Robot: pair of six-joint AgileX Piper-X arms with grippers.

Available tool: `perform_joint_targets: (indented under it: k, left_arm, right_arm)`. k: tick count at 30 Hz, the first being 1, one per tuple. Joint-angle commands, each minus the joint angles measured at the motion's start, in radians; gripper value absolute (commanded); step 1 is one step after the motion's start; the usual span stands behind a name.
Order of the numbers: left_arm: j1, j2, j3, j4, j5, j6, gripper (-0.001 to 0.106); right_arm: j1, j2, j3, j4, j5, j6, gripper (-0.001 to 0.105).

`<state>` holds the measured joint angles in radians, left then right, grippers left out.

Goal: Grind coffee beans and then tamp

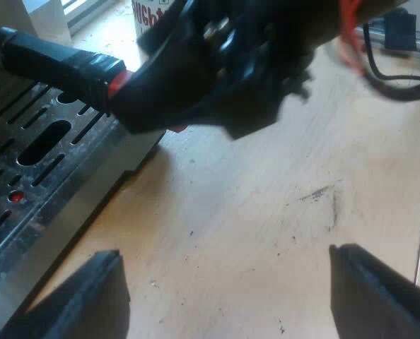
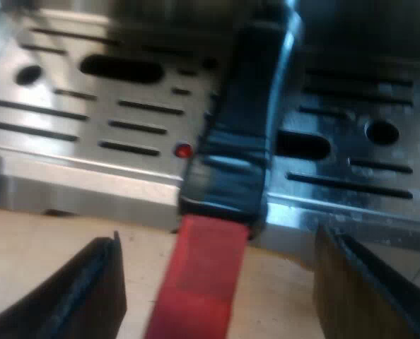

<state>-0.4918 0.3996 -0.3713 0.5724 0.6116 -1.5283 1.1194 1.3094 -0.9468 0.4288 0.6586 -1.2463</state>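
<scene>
our right gripper is spread around the red end of the holder, which sits at the front of the espresso machine, above its drip tray. our left gripper hangs open over the bench. grinding and tamping look undone.

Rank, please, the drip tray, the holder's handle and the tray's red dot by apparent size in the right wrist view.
Largest: drip tray.
Then: holder's handle, though nearer the camera.
Smallest: red dot.

Bright, soft daylight throughout.
Pale glare along the steel drip tray; soft shadow on the table beside it; near fingers dark, almost without detail.
</scene>
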Motion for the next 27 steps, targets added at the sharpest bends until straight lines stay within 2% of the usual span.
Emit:
perform_joint_targets:
  k: [1, 17, 20, 27]
  left_arm:
    - [-0.005, 0.001, -0.003, -0.018, -0.009, 0.001, 0.063]
    - [-0.005, 0.001, -0.003, -0.018, -0.009, 0.001, 0.063]
    - [-0.005, 0.001, -0.003, -0.018, -0.009, 0.001, 0.063]
    - [-0.005, 0.001, -0.003, -0.018, -0.009, 0.001, 0.063]
  right_arm:
    - [-0.017, 0.012, -0.008, 0.009, -0.016, 0.014, 0.060]
    - [-0.085, 0.068, -0.011, -0.004, -0.120, 0.023, 0.060]
    - [-0.117, 0.068, -0.022, 0.006, -0.170, 0.046, 0.060]
    - [-0.119, 0.069, -0.039, 0.034, -0.179, 0.046, 0.057]
